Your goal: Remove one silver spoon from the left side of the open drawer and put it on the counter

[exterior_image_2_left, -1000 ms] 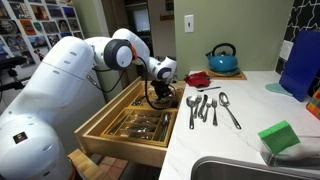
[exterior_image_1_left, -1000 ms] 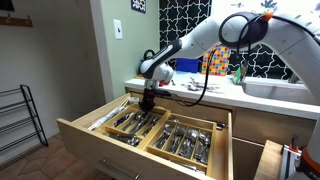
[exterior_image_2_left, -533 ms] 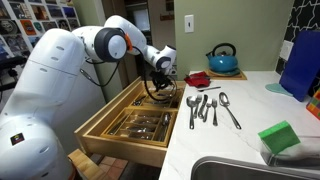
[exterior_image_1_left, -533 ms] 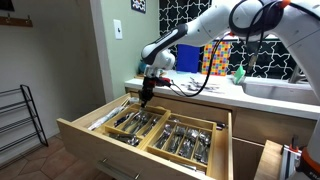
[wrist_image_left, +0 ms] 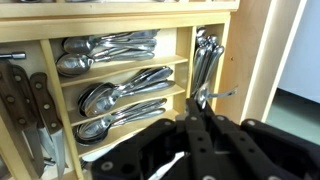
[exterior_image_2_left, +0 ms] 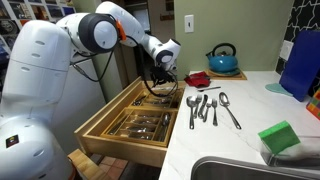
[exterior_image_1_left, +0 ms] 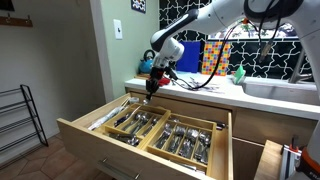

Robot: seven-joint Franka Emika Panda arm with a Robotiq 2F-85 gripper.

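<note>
The light-wood drawer (exterior_image_1_left: 95, 138) stands open with two divider trays of silver cutlery; it also shows in the other exterior view (exterior_image_2_left: 118, 146). My gripper (exterior_image_1_left: 151, 87) hangs above the drawer's back left part, close to the counter (exterior_image_1_left: 205, 95) edge. In the wrist view my gripper (wrist_image_left: 200, 108) is shut on a silver spoon (wrist_image_left: 222, 95), whose end sticks out sideways between the fingertips. Below it lie compartments of spoons (wrist_image_left: 120, 95). In an exterior view my gripper (exterior_image_2_left: 163, 86) is beside the counter (exterior_image_2_left: 225, 145).
Several pieces of cutlery (exterior_image_2_left: 207, 106) lie on the counter near the drawer. A blue kettle (exterior_image_2_left: 224, 58), a red object (exterior_image_2_left: 198, 78), a green sponge (exterior_image_2_left: 280, 137) and the sink (exterior_image_2_left: 250, 170) are on the counter. Knives (wrist_image_left: 25, 100) lie in the tray's side slot.
My gripper has risen out of the drawer with the spoon and moved toward the counter edge.
</note>
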